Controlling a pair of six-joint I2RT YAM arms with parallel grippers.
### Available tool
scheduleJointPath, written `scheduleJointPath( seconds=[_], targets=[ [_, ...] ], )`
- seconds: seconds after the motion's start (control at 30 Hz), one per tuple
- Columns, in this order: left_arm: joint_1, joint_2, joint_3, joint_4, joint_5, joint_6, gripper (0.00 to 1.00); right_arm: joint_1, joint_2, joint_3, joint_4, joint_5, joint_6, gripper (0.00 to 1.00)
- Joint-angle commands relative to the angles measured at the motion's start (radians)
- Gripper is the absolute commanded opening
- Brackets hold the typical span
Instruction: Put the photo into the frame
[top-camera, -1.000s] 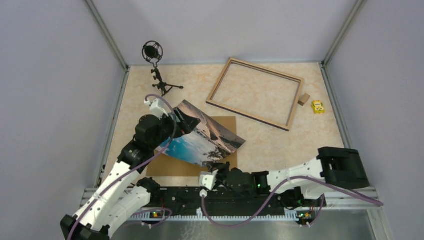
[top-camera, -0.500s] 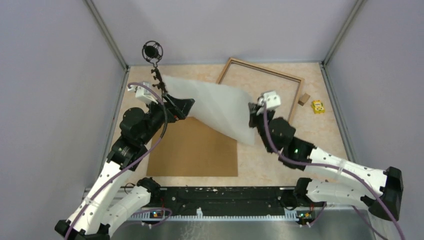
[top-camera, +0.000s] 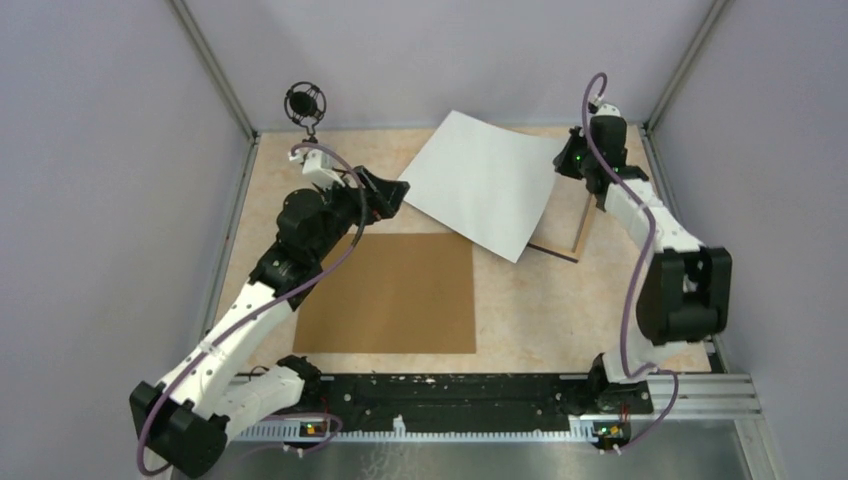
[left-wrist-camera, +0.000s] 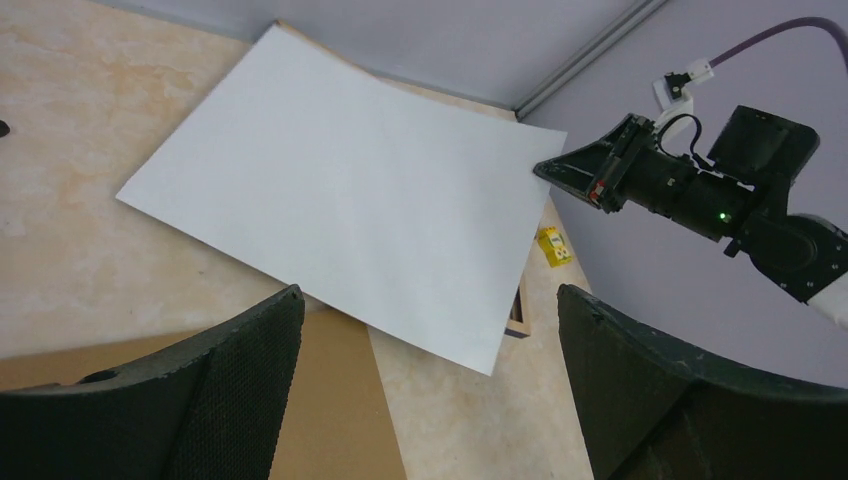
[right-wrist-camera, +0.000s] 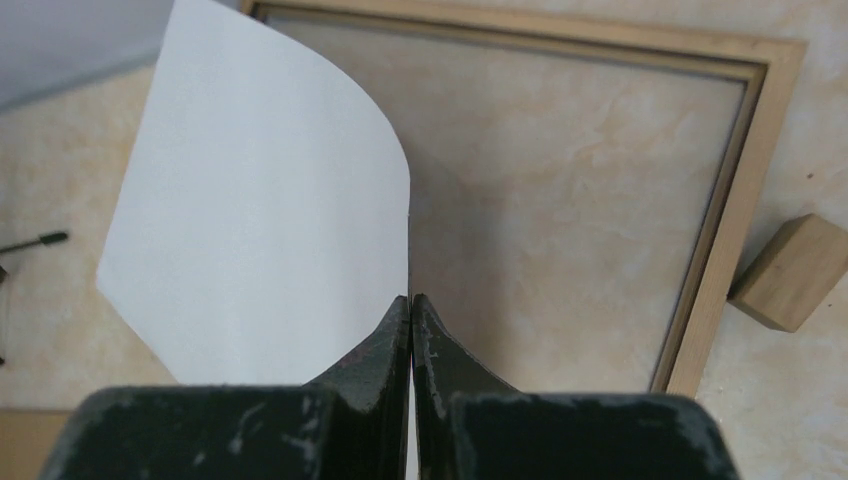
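Right claw: I pinch the photo by one edge. Left claw: I have released, fingers spread. The photo has left the backing board and hangs white side up (print downward) over the frame; lowering comes next, I judge.

High rear overview, close wrist views, all sharing the photo

Plain lavender walls enclose the desk on three sides, meeting at slanting aluminium posts. The desk top is beige and marbled under soft, even light, with a black rail along its near edge.
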Motion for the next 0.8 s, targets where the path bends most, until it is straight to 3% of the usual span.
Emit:
scheduleJointPath(
  seconds=[0.0, 0.17, 0.47, 0.77],
  targets=[
    [-0.039, 0.139, 0.035, 0.233, -0.082, 0.037, 0.98, -0.140, 0.227, 0.259, -0.221, -0.372, -0.089, 0.00],
    [-0.102, 0.408, 0.148, 0.379, -0.168, 0.086, 0.98, -0.227, 0.436, 0.478, -0.370, -0.474, -0.234, 0.00],
    [-0.116, 0.785, 0.366, 0.554, -0.207, 0.143, 0.97, -0.296, 0.599, 0.709, -0.525, -0.415, -0.311, 0.00],
    [-0.105, 0.796, 0.251, 0.639, -0.281, 0.298, 0.98, -0.299, 0.458, 0.484, -0.256, -0.398, -0.275, 0.00]
  ],
)
